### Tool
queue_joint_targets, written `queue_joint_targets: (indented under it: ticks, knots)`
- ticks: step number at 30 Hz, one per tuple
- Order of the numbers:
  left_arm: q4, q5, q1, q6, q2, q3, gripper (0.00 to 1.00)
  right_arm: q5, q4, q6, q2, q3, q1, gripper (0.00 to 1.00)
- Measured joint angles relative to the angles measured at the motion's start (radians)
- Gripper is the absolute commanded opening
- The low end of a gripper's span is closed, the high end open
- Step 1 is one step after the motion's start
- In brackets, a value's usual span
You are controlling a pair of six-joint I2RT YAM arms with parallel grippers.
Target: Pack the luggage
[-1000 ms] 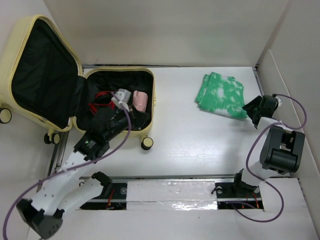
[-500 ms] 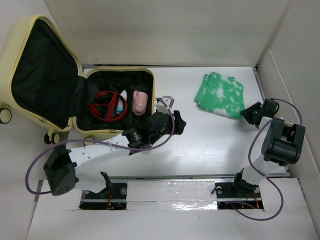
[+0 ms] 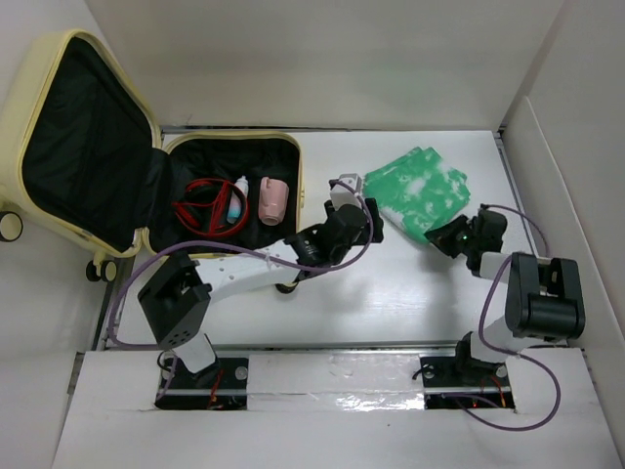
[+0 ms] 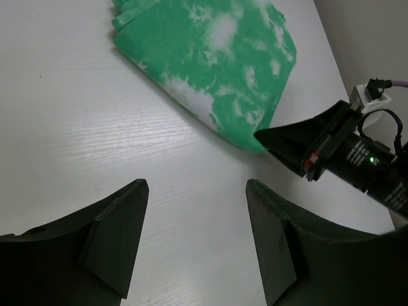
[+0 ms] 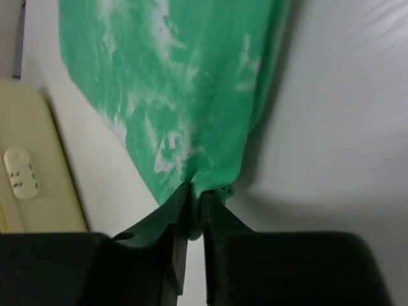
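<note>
At the far left of the white counter lies the luggage, a small pale-yellow hard-shell suitcase with rounded corners and a black fabric lining. It is open. The lid stands up at the left side, and the lower shell lies flat on the counter beside it. A cream-and-black caster wheel shows at the left edge. In the lower shell I see a red looped cord, a small white bottle with some blue on it and a pink cup-shaped object, side by side.

To the right of the suitcase, on the far part of the counter, lies a green and white mottled cloth, folded flat. The right gripper is at its near right corner. Its jaws are pressed almost together and pinch a small fold of the fabric, and the cloth gathers into creases toward them.

The left gripper is between the suitcase and the cloth, just beside the cloth's left edge. Its jaws are spread wide, with only bare counter between them.
</note>
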Motion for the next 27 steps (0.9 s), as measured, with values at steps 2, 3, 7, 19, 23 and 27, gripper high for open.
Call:
queue_joint_targets:
  ticks: [2,3,7,19,23,27]
  knots:
    - [-0.008,-0.018,0.001,-0.009,0.039,0.032,0.61,0.0,0.013,0.028,-0.047,-0.046,0.064,0.31]
    - [-0.013,-0.026,0.002,-0.013,0.062,0.05,0.62,0.0,0.016,0.04,-0.072,-0.071,0.095,0.44]
    - [-0.037,-0.049,0.014,-0.031,0.152,0.119,0.62,0.03,-0.019,0.062,-0.201,-0.127,0.172,0.78]
    - [-0.191,-0.042,0.079,-0.162,0.512,0.455,0.59,0.282,-0.279,-0.107,-0.759,-0.083,0.186,0.77]
    - [-0.296,-0.027,0.087,-0.244,0.633,0.603,0.59,0.29,-0.311,-0.156,-0.843,-0.083,0.198,0.77]
    - [-0.347,0.003,0.1,-0.321,0.718,0.676,0.6,0.267,-0.34,-0.196,-0.871,-0.083,0.198,0.77]
